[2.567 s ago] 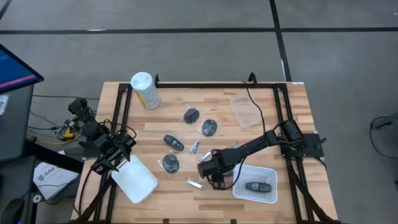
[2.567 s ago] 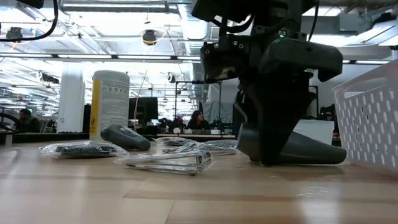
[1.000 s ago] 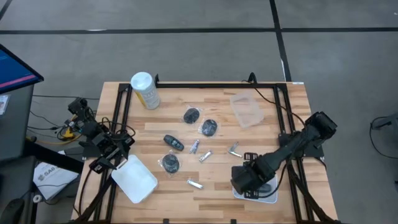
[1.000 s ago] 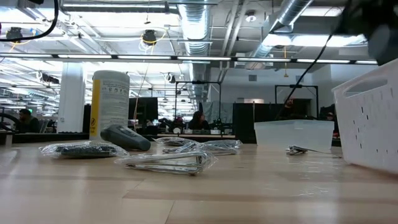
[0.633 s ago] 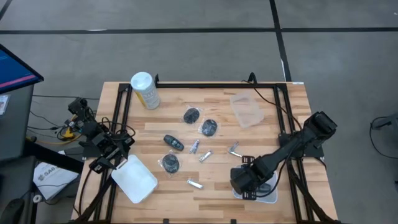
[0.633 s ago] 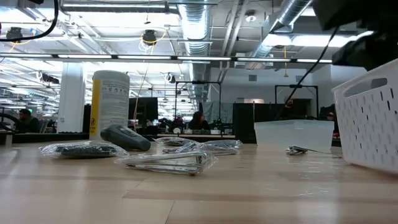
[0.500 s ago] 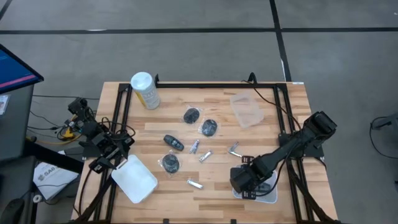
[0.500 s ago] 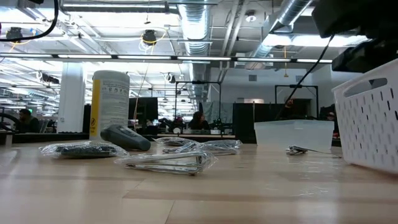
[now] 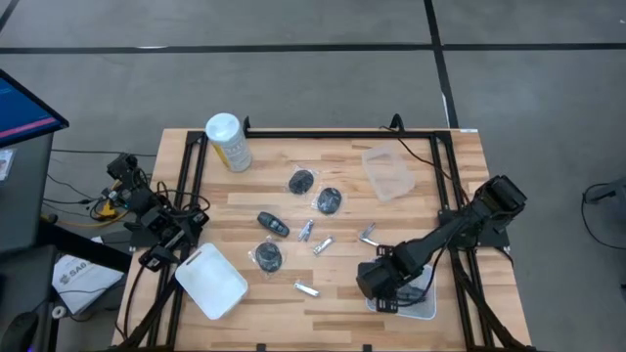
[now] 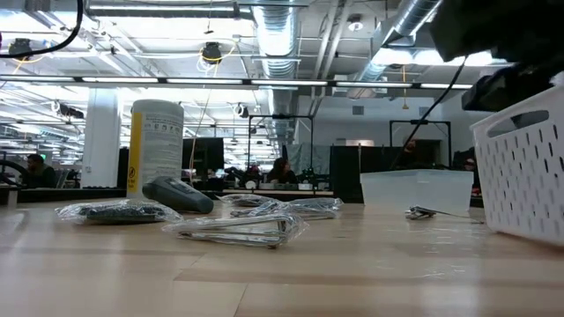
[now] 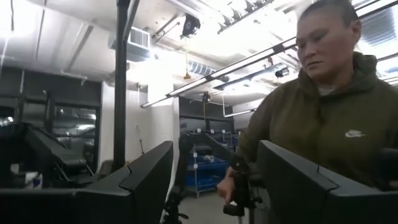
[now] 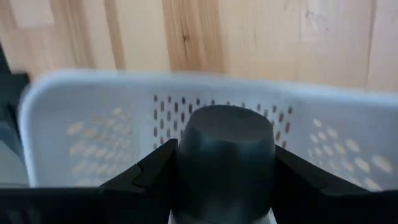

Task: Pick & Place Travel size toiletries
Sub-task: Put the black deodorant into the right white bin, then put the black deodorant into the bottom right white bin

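My right gripper (image 9: 377, 284) hangs over the left end of the white perforated basket (image 9: 419, 301) and is shut on a dark grey capsule (image 12: 225, 149). On the wood lie another dark capsule (image 9: 273, 224), bagged dark discs (image 9: 300, 181) (image 9: 329, 200) (image 9: 268, 256) and small silver pieces (image 9: 306, 230) (image 9: 323, 245) (image 9: 368, 235) (image 9: 306, 288). My left gripper (image 9: 156, 256) waits open above the table's left side, its fingers (image 11: 149, 180) pointing into the room. My right gripper pinches the dark grey capsule by its two sides (image 12: 186, 155) between its two fingers (image 12: 146, 177). The fingers come from above, pointing down. The capsule is lifted clear, above the basket's perforated floor (image 12: 112, 130).
A pale-yellow canister (image 9: 227, 142) stands at the far left. A clear plastic tub (image 9: 386, 171) sits at the far right. A white lid (image 9: 210, 282) lies at the near left. A person (image 11: 323, 118) stands beyond the table in the left wrist view.
My right gripper has gone toward the table's right edge over the basket, still holding the capsule.
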Available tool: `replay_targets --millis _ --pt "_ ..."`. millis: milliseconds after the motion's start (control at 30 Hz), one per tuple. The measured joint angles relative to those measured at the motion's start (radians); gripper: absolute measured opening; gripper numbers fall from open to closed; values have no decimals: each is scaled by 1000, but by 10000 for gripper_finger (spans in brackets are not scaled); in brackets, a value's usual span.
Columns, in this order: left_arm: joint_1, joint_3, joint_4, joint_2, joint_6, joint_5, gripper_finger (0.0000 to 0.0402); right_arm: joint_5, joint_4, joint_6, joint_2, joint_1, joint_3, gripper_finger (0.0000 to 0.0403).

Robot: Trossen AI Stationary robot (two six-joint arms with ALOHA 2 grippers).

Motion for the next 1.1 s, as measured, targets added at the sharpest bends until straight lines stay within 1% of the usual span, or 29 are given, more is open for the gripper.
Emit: replay_targets --millis 100,167,267,333,467,667,800,967,1033,1067,1100 --pt "0 0 45 0 3 0 232 -11 -23 -4 12 -18 -4 190" --pt "0 0 74 0 3 -6 232 -24 1 -2 33 -31 0 190" --pt "0 0 76 0 3 -22 232 -34 -17 0 52 -29 0 192" --pt "0 0 81 3 3 -23 232 -39 6 0 64 -29 3 204" --pt "0 0 109 26 -5 -43 232 -40 -2 33 67 -29 1 234" --pt "0 0 156 51 -9 -48 232 -62 -7 61 53 -21 19 242" --pt "0 0 183 63 16 -41 232 -62 -48 92 -9 -20 71 244" --pt "0 0 311 72 25 -32 232 -8 -152 123 -124 -20 149 242" --pt "0 0 375 73 33 -49 232 29 -177 132 -177 -19 178 239" --pt "0 0 413 73 33 -73 232 53 -185 135 -204 -19 193 237" --pt "0 6 436 73 32 -124 232 81 -189 135 -231 -20 206 235"
